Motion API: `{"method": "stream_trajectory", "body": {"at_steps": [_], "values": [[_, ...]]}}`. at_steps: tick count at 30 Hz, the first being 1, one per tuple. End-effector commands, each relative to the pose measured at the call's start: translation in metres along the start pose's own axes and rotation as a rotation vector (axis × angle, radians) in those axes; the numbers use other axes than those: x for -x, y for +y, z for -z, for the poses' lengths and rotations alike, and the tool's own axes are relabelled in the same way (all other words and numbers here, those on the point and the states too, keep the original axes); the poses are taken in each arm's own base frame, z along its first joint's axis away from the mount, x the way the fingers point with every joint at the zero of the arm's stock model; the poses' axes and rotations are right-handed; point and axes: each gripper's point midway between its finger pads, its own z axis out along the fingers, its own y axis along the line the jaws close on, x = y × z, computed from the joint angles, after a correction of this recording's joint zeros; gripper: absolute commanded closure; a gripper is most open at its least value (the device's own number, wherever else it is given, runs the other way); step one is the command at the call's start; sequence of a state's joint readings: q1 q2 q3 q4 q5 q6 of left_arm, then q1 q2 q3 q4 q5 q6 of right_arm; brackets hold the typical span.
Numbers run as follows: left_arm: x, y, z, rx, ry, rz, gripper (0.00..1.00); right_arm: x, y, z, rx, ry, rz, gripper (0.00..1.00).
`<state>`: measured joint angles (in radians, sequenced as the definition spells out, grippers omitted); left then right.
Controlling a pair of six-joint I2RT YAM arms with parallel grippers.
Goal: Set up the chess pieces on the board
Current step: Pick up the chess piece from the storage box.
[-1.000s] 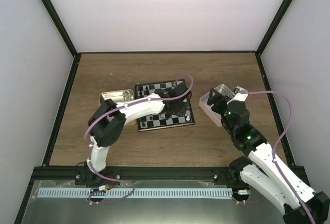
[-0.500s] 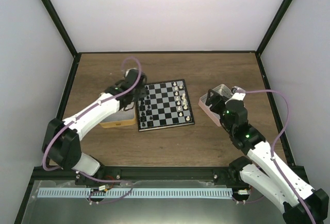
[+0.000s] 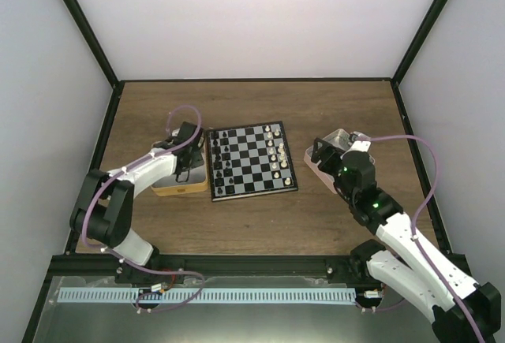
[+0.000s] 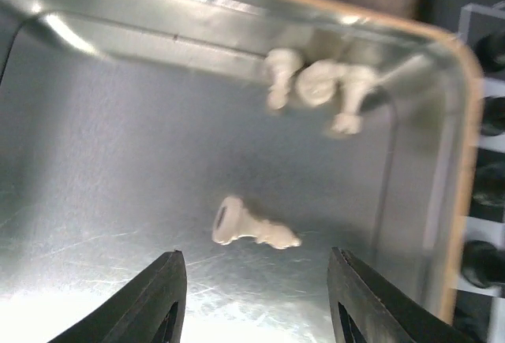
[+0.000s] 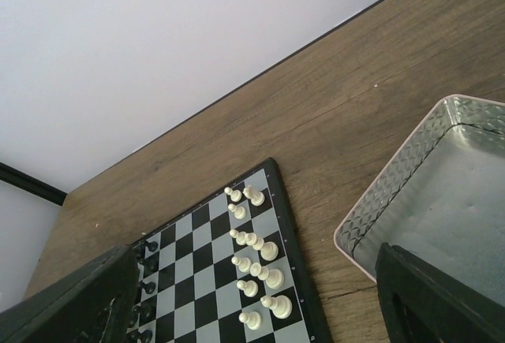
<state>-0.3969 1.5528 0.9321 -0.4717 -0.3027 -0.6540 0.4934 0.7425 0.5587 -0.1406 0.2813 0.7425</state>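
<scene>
I'm holding my left tool (image 4: 254, 284) open and empty over the tan tray (image 4: 102, 162); a cream chess piece (image 4: 252, 226) is lying on its side just ahead, its long axis running finger to finger

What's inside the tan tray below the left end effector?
One cream piece lies on its side mid-floor; a blurred cluster of cream pieces sits by the tray wall. Floor beneath the fingers is hidden.
</scene>
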Motion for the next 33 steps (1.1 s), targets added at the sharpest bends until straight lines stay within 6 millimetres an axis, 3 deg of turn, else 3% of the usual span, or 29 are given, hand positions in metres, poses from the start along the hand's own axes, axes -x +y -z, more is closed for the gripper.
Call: {"method": "stream_trajectory", "body": {"at_steps": [1,5,13,20,33], "values": [[-0.008,0.004,-0.017,-0.035,0.045,0.055,0.48,0.006,0.007,0.000,0.022,-0.015,-0.012,0.16],[-0.010,0.000,-0.028,-0.064,0.061,0.108,0.47,0.005,0.007,-0.002,0.023,-0.010,-0.008,0.16],[-0.010,0.013,-0.047,0.010,0.053,0.219,0.52,0.000,0.009,-0.004,0.035,0.012,-0.004,0.16],[-0.017,0.016,-0.053,0.017,0.065,0.227,0.66,-0.001,0.010,-0.005,0.038,0.014,-0.004,0.16],[-0.006,0.021,-0.050,0.037,0.022,0.189,0.83,-0.002,0.011,-0.006,0.045,0.019,-0.005,0.16]]}}
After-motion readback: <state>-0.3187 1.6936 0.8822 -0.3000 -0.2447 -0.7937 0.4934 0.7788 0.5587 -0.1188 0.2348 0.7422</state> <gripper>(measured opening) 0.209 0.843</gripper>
